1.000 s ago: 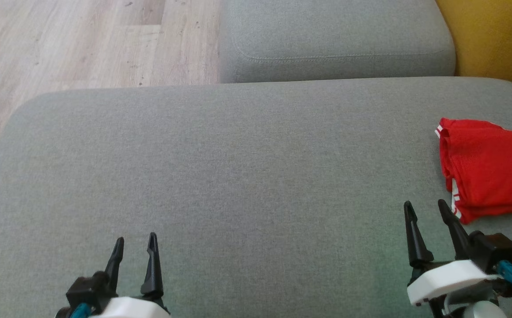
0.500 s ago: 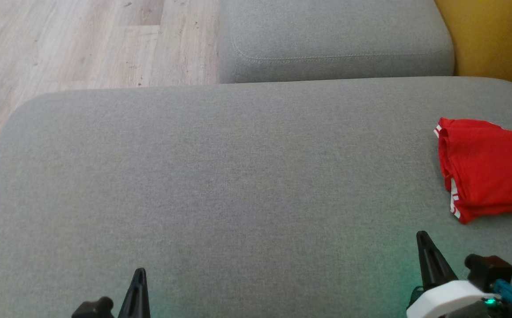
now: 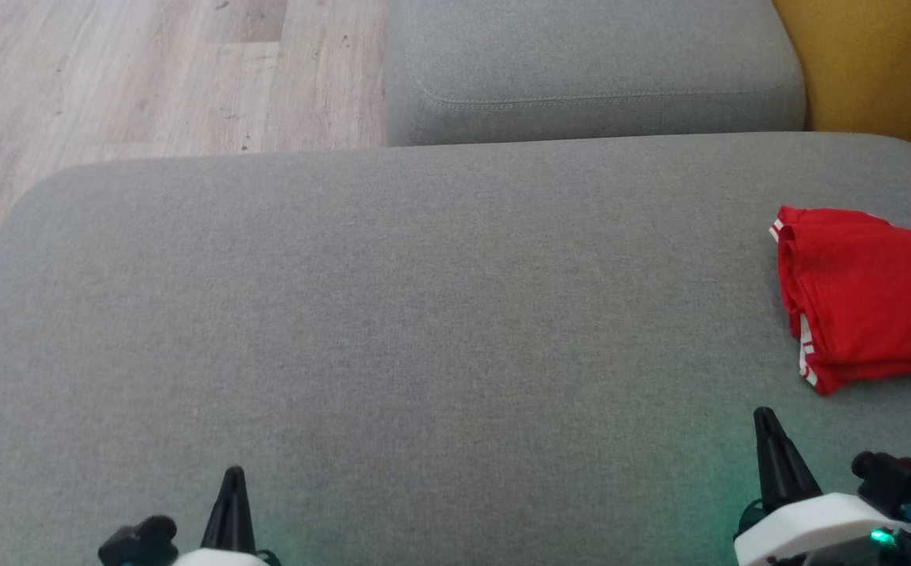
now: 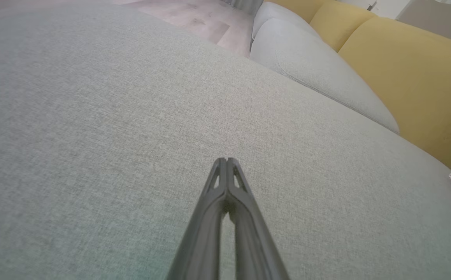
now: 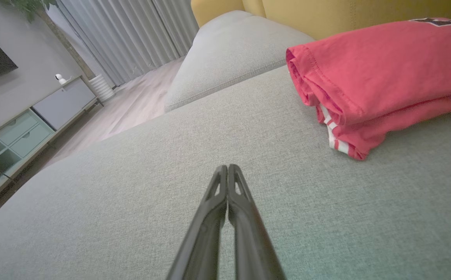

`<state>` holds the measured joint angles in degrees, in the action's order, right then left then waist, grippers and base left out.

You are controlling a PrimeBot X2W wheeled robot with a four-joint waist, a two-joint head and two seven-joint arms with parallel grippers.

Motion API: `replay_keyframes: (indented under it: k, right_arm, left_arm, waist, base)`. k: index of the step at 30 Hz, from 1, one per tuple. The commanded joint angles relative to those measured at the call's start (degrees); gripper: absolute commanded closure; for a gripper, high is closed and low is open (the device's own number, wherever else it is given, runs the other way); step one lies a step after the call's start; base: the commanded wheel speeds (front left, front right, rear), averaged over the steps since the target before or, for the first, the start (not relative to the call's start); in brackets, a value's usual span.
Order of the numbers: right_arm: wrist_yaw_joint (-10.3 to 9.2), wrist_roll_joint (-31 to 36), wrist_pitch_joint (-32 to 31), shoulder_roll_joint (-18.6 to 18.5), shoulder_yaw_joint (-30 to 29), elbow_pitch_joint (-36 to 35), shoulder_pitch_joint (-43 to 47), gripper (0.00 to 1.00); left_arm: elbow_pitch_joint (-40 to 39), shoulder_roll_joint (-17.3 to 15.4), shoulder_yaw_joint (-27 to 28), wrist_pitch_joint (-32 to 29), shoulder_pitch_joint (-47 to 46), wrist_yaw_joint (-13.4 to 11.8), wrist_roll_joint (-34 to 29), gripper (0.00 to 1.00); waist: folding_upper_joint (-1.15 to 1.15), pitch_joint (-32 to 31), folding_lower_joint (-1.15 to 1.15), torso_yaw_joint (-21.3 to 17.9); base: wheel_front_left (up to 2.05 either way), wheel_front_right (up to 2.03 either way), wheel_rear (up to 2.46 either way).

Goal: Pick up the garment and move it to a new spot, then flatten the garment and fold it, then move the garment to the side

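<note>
1. A second ago both grippers had their fingers apart and reached further across the big grey fabric seat cushion [image 3: 424,314]. Now both have pulled back to the front edge of that cushion.
2. The left gripper [image 3: 233,481] has its two dark fingers pressed together, holding nothing. The left wrist view shows this clearly [image 4: 226,161].
3. The right gripper [image 3: 765,417] is the same: fingers together, nothing between them [image 5: 228,168].
4. The red folded garment with white stripes [image 3: 864,306] lies at the right edge of the cushion. It has not moved. It sits near the right gripper but does not touch it [image 5: 381,77].
5. I think the job is at its last step, or done. The garment looks folded into a neat stack and already sits off to the side.
6. If I had to move it more, I would need to open the right fingers first, then reach for the near edge of the stack.
7. Past the far edge of the cushion sit a smaller grey seat cushion [image 3: 596,71], a yellow sofa back [image 3: 879,63] and a pale wooden floor [image 3: 148,79].
8. Nothing lies between the grippers and the garment.
</note>
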<state>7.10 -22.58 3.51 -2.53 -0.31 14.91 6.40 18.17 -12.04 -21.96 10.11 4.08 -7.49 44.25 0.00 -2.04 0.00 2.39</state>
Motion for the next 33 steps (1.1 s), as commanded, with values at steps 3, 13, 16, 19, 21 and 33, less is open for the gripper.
replay_keyframes:
  k: [3,13,16,19,21,33]
  right_arm:
    - [0.08,-3.56,-0.61,-0.33,-0.38,-1.73,-3.41,1.00]
    - [0.11,-10.28,-1.46,-0.42,-0.85,-1.65,-4.32,1.00]
    - [0.12,-11.62,-1.63,-0.43,-0.95,-1.63,-4.50,1.00]
    - [0.12,-13.63,-1.90,-0.45,-1.10,-1.61,-4.78,1.00]
    - [0.13,-14.97,-2.07,-0.46,-1.20,-1.59,-4.96,1.00]
    - [0.17,-22.97,-3.13,-0.52,-1.82,-1.50,-6.05,1.00]
  left_arm:
    - [-1.85,0.21,2.44,-0.80,-3.11,0.97,2.37,1.00]
    - [-2.13,1.06,4.99,-2.33,-3.82,2.38,7.00,1.00]
    - [-2.18,1.23,5.50,-2.64,-3.96,2.66,7.93,1.00]
    - [-2.26,1.48,6.26,-3.10,-4.17,3.08,9.31,1.00]
    - [-2.30,1.65,6.78,-3.41,-4.31,3.36,10.23,1.00]
    - [-2.58,2.69,9.85,-5.26,-5.16,5.04,15.75,1.00]
  waist:
    - [0.00,0.08,0.00,-0.09]
    - [0.00,0.30,0.00,-0.32]
    - [0.00,0.34,0.00,-0.37]
    - [0.00,0.41,0.00,-0.44]
    - [0.00,0.45,0.00,-0.48]
    - [0.00,0.70,0.00,-0.76]
  base:
    - [0.00,0.00,0.00]
    - [0.00,0.00,0.00]
    - [0.00,0.00,0.00]
    - [0.00,0.00,0.00]
    - [0.00,0.00,0.00]
    - [0.00,0.00,0.00]
